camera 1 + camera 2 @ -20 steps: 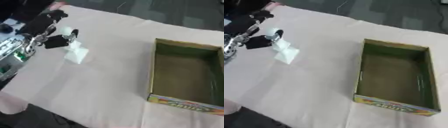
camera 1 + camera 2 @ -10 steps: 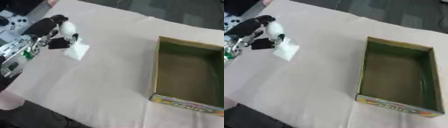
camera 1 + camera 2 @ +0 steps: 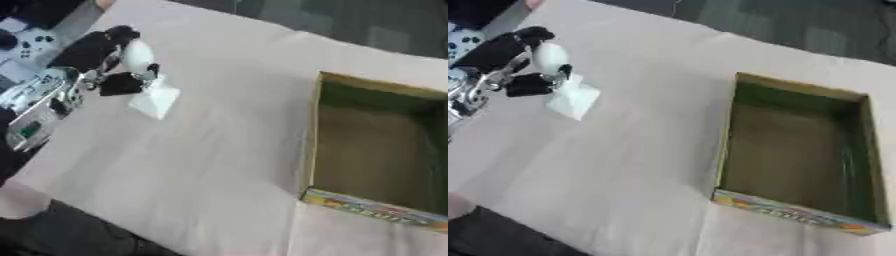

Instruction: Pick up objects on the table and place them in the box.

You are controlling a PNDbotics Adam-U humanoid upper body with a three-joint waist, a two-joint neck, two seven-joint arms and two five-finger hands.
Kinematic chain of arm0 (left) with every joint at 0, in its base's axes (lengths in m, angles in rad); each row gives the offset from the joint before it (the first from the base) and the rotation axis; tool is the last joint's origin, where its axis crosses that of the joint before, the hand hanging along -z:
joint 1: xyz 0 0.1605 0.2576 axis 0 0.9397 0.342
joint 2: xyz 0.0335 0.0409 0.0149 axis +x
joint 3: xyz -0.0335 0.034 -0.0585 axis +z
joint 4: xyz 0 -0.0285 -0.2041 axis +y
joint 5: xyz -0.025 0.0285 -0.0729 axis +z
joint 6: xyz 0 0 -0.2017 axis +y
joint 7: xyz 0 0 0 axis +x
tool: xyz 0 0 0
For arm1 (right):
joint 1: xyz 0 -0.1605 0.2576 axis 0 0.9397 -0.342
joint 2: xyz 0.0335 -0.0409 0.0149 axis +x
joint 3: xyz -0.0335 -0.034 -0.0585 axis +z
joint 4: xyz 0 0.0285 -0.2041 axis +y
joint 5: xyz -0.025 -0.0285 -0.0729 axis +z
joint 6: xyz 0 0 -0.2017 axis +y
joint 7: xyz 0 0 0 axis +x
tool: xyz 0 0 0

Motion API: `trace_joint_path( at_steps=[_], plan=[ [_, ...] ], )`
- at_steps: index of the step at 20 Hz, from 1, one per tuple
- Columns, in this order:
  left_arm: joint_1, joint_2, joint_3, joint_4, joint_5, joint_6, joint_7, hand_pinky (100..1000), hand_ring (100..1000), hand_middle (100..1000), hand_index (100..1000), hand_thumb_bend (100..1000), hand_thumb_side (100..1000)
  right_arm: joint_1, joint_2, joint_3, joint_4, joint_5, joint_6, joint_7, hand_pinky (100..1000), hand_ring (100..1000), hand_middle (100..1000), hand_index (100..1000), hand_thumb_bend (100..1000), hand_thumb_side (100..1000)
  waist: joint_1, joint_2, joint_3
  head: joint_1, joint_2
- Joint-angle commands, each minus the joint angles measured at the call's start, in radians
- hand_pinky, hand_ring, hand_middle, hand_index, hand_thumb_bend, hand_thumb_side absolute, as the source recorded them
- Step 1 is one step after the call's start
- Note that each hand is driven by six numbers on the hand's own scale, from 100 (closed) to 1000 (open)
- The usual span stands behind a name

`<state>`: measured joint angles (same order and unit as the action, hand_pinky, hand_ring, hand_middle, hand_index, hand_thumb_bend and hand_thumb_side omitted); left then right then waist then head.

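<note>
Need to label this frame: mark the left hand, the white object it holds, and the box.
left hand point(image 3: 105, 65), left eye view, on the black fingers curled round the object.
white object point(image 3: 156, 97), left eye view, on its flat lower part.
box point(image 3: 789, 212), right eye view, on the colourful near wall.

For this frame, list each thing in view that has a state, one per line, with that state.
Box: open at the top, upright on the table, nothing visible inside.
White object: at the table's left side, at the left hand's fingertips; lifted or resting, cannot tell.
Left hand: fingers curled at the white object, with a pale rounded thing by them.
Right hand: not in view.
Table: covered by a pale cloth.
</note>
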<state>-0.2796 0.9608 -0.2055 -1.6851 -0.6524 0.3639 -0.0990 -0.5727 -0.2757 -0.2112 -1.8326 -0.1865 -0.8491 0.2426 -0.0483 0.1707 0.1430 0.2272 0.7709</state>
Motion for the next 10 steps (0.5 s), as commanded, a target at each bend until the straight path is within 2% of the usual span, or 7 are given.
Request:
trace_joint_path(
  at_steps=[1,6,7,8,9,10],
  plan=[
    [-0.011,0.031,-0.002,-0.017,0.005,-0.001,0.005,1000,923,989,1000,217,874,-0.019,-0.023,-0.008,-0.005,-0.008,-0.01,0.015,439,367,389,534,100,1000,0.0,-0.006,-0.004,-0.014,-0.009],
    [-0.015,0.037,0.0,-0.023,0.006,-0.002,0.004,1000,921,990,1000,228,837,-0.03,-0.02,-0.01,0.0,-0.017,-0.014,0.025,440,368,389,534,100,1000,-0.009,0.009,-0.014,-0.023,-0.042],
    [-0.015,0.038,-0.001,-0.023,0.007,-0.003,0.0,1000,913,992,1000,297,781,-0.032,-0.019,-0.011,0.0,-0.019,-0.015,0.026,440,368,389,534,100,1000,-0.01,0.012,-0.016,-0.025,-0.05],
    [-0.016,0.038,-0.003,-0.021,0.01,-0.003,-0.009,1000,912,993,1000,307,775,-0.034,-0.018,-0.011,-0.001,-0.021,-0.015,0.028,440,368,389,534,100,1000,-0.011,0.014,-0.019,-0.028,-0.057],
    [-0.017,0.037,-0.004,-0.018,0.012,-0.003,-0.02,1000,910,1000,1000,370,723,-0.035,-0.017,-0.011,-0.001,-0.022,-0.014,0.029,440,368,389,534,100,1000,-0.011,0.016,-0.02,-0.031,-0.061],
    [-0.018,0.036,-0.005,-0.014,0.015,-0.001,-0.035,1000,910,1000,1000,361,735,-0.037,-0.016,-0.011,-0.002,-0.023,-0.014,0.03,440,368,389,534,100,1000,-0.011,0.016,-0.022,-0.034,-0.065]
  ],
)
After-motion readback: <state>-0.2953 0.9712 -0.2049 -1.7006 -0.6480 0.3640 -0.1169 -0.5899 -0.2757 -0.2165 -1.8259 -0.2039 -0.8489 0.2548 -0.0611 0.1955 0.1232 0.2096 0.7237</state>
